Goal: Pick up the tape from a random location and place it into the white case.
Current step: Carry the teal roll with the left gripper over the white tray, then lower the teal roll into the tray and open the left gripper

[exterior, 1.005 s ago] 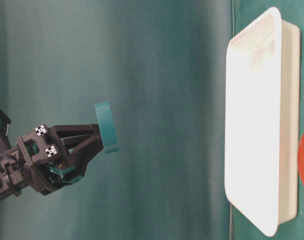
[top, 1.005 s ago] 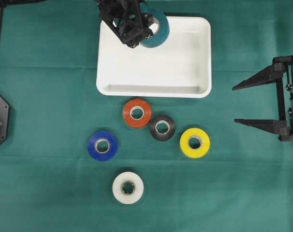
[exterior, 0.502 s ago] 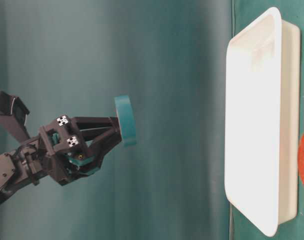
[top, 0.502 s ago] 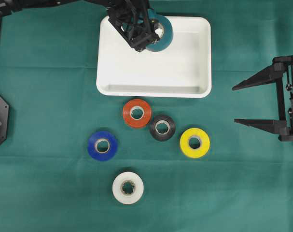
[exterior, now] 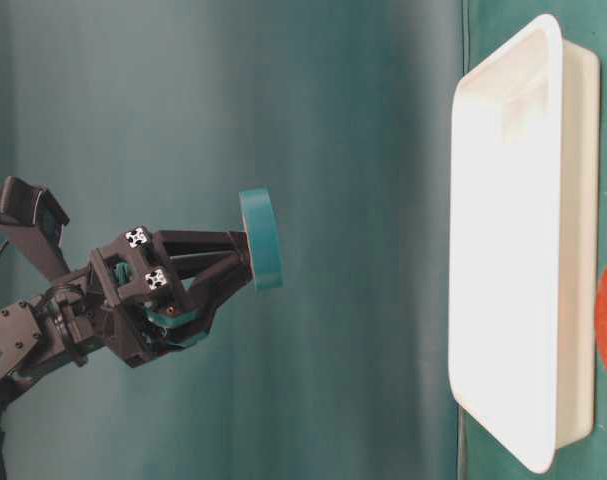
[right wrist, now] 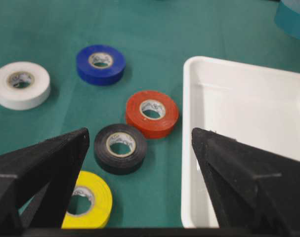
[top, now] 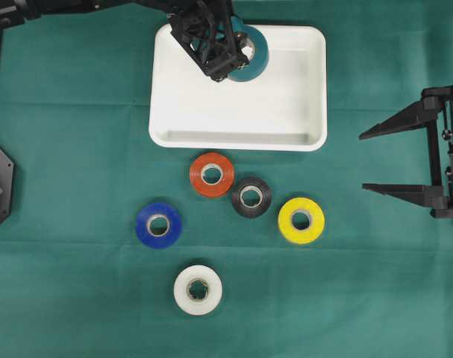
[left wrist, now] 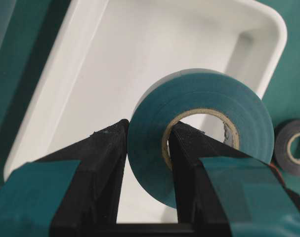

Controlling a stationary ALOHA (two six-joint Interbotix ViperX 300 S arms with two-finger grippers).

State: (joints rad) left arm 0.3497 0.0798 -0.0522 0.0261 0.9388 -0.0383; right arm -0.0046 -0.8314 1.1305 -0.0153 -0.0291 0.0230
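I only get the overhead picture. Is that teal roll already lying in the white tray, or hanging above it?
Observer: Above it. The table-level view shows the teal tape roll held well clear of the white case.
Operator: How is it gripped?
Observer: The left gripper pinches the roll's wall, one finger through the core, one outside.
Operator: And the other claw?
Observer: The right gripper stands wide open and holds nothing; between its fingers its camera shows the black roll.

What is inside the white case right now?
Nothing rests in the white case. The teal tape hangs above it in the left claw; the floor beneath them is hidden.
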